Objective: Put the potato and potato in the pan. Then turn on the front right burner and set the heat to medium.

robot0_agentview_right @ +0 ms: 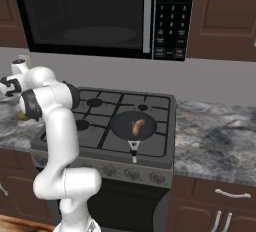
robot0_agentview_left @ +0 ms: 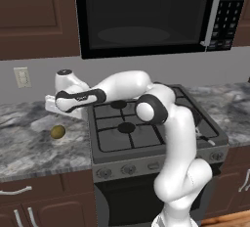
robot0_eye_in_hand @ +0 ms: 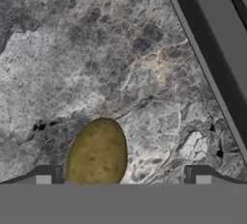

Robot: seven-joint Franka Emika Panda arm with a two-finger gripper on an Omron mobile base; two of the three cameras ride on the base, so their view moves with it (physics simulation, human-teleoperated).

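Note:
A round olive-yellow potato lies on the marble counter left of the stove. In the hand view this potato sits low, between my finger tips and nearer the left one. My gripper is open and holds nothing. In the left base view the gripper hangs over the counter, a little behind the potato. The dark pan rests on the front right burner, its handle pointing toward the stove's front. An orange-brown potato lies inside it.
The stove has a row of knobs along its front panel. Its dark edge runs along the upper right of the hand view. A microwave hangs above, and a wall outlet is at the back left.

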